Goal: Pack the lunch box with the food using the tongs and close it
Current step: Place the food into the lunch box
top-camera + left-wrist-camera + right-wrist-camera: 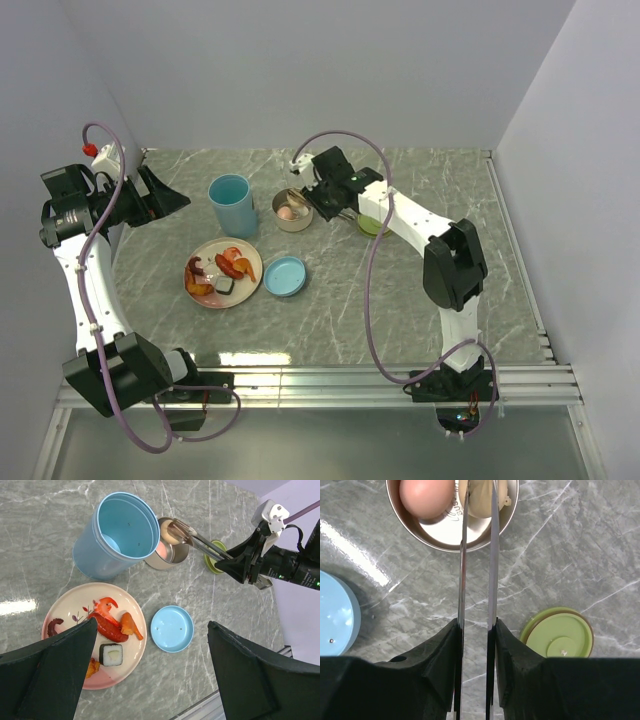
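Right end effector clamps the tongs, tips cut off above; left end effector gapes.

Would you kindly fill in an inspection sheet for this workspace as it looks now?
Surface: grey marbled table, glossy.
Job's things: tongs reach into the steel bowl, tips either side of a pale piece beside a pinkish round piece; plate holds shrimp and a sushi piece; blue tub stands open; blue lid and green lid lie on the table.
Clutter: nothing seen.
Grippers: left gripper open and empty; right gripper shut on the tongs.
Cables: two purple cables hang in loose loops.
Surroundings: plain pale walls; metal rail at the near edge.
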